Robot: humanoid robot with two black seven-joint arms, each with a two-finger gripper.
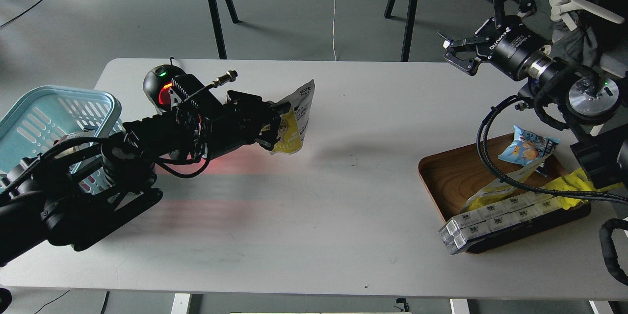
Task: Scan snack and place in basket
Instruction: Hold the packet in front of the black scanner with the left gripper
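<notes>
- The snack (294,120), the white-and-yellow pouch, is off the bench, held up in the air over the left half, nearer the far edge than the near one. It hangs tilted, white top up and away, yellow bottom towards the arm.
- The left claw (275,126) is clenched on the pouch's lower yellow part; its fingers are dark and partly hidden by the packet, but the pouch clearly hangs from them.
- Just behind the left arm, near the bench's far left corner, sits a black scanner (159,89) with a green light on top and a red glow at its face. A reddish wash lies on the bench (314,216) below the arm.
- So the step in hand looks like the scan: the pouch is held up beside the scanner, though I cannot tell whether its code faces the reader.
- The basket (54,117), light blue with slotted sides, stands at the left edge, partly hidden by the arm. It looks to hold something already.
- Next, I'd say, the arm must swing the pouch left over the basket's rim, then let go above it, keeping clear of the scanner.
- The right claw (483,22) hangs released and empty, high above the far right corner.
- Below it a wooden tray (449,176) by the right edge holds a small blue bag (527,147) and other packets.
</notes>
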